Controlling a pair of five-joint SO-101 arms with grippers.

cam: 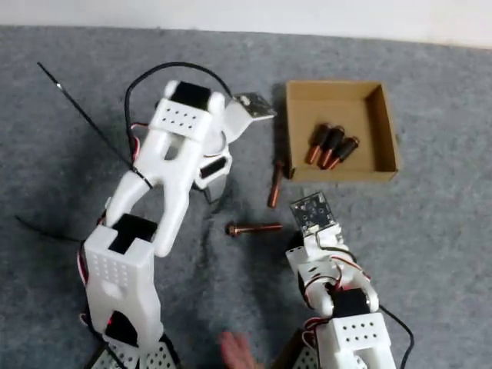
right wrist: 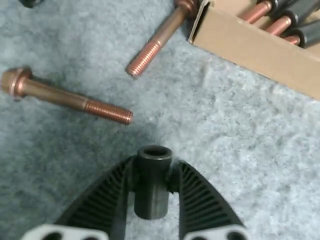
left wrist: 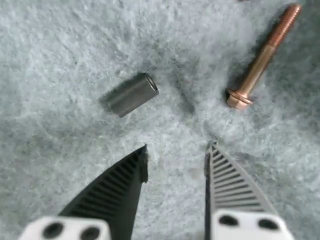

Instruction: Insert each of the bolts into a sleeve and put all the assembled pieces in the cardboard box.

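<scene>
My right gripper (right wrist: 154, 167) is shut on a dark sleeve (right wrist: 152, 182), held upright with its open bore up, just above the carpet. Two copper bolts lie in front of it: one (right wrist: 65, 96) (cam: 254, 228) nearer, another (right wrist: 160, 42) (cam: 275, 184) with its head at the corner of the cardboard box (right wrist: 250, 47) (cam: 338, 104). Three assembled pieces (cam: 332, 146) lie inside the box. My left gripper (left wrist: 176, 150) (cam: 214, 184) is open, hovering over the carpet close to a loose dark sleeve (left wrist: 132, 94) lying on its side, with a bolt (left wrist: 262, 57) beside it.
Grey carpet covers the whole table. The left arm (cam: 146, 207) stretches across the left half, with black cables (cam: 84, 115) trailing beside it. The right arm's wrist board (cam: 313, 212) sits just below the box. Open carpet lies to the right of the box.
</scene>
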